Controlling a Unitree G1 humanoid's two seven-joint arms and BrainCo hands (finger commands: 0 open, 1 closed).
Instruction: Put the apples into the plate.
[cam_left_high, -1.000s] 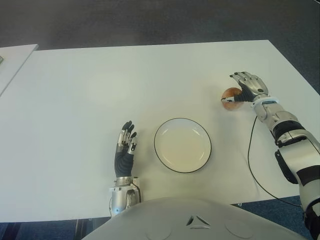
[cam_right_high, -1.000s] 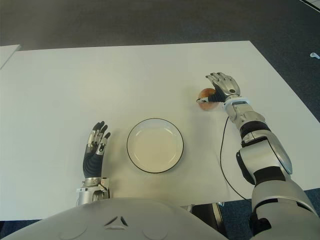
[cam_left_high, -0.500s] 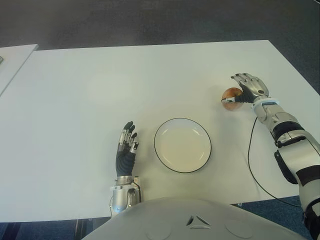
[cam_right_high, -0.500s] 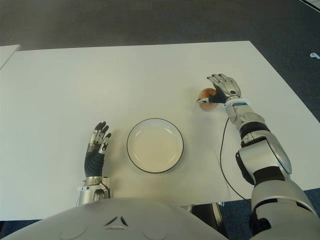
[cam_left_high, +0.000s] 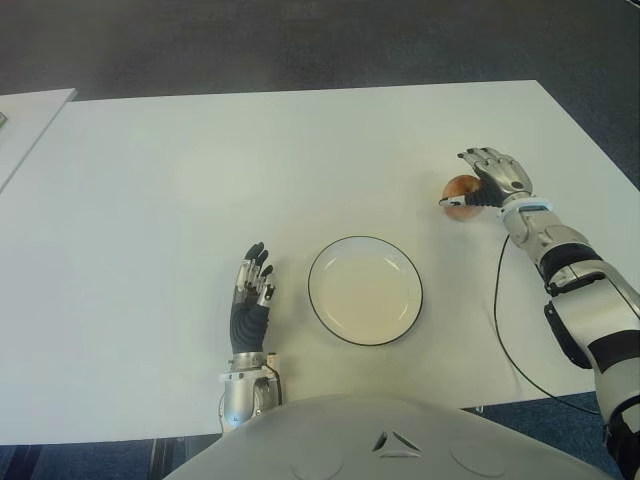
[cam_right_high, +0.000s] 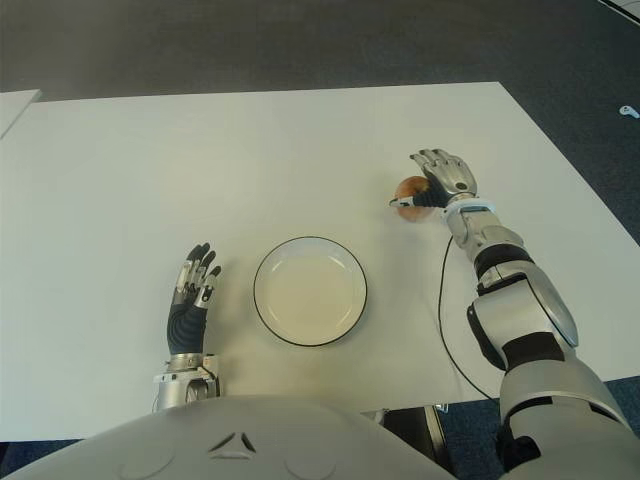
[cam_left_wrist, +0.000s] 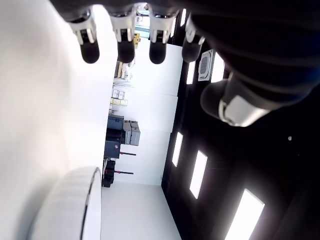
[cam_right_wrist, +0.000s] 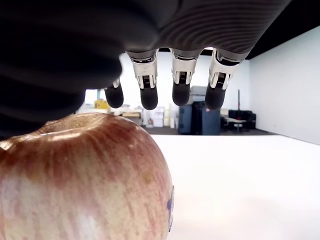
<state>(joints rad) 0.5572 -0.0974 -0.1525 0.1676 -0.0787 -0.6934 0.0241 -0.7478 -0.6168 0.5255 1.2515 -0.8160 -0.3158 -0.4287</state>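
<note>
On the table (cam_left_high: 150, 200): one apple (cam_left_high: 460, 189), one plate (cam_left_high: 365, 291), two robot hands

Two head-mounted eyes look forward and down from above the robot's grey chest, both taking in most of the white rectangular table (cam_left_high: 180, 180) from slightly offset spots (near-identical framing). The left wrist camera sits tight against the left hand (cam_left_wrist: 150, 40), looking along the tabletop past the fingertips. The right wrist camera peers out under the right hand (cam_right_wrist: 175, 75), right up against a red-yellow round apple (cam_right_wrist: 80, 185).

Apple (cam_left_high: 461, 190) part-hidden behind right hand (cam_left_high: 492, 176) — contact unclear.
</note>
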